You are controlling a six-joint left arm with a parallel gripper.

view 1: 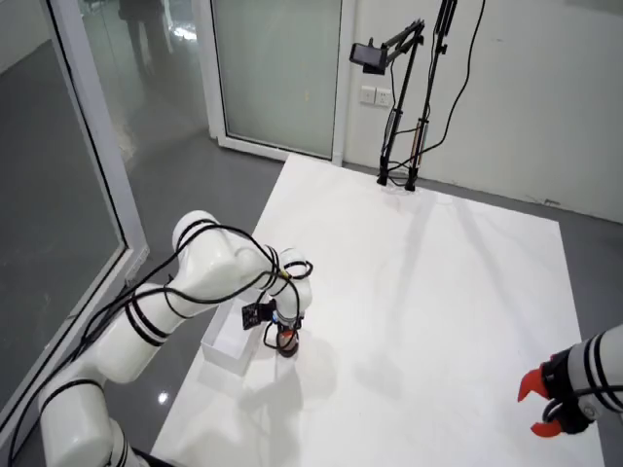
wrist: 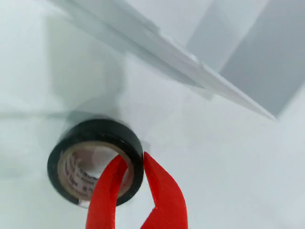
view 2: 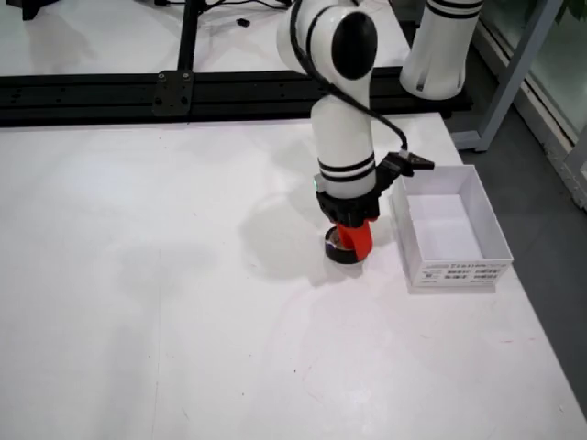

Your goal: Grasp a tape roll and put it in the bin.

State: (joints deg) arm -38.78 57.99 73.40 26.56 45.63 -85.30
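Note:
A black tape roll (wrist: 97, 130) with a pale printed core lies on the white table (view 2: 138, 293). In the wrist view my red gripper (wrist: 132, 160) straddles the roll's right wall, one finger inside the hole and the other outside, pinched against it. The front view has the gripper (view 2: 354, 240) pointing straight down onto the tape roll (view 2: 334, 249), just left of the white bin (view 2: 454, 272). In the high view the gripper (view 1: 286, 341) sits right beside the bin (view 1: 222, 342). I cannot tell whether the roll is off the table.
The bin's rim (wrist: 200, 71) runs diagonally across the upper wrist view, close behind the roll. A second arm with a red gripper (view 1: 540, 404) rests at the table's far corner. A black camera stand (view 1: 399, 175) and a black rail (view 2: 174, 92) line the table's edge.

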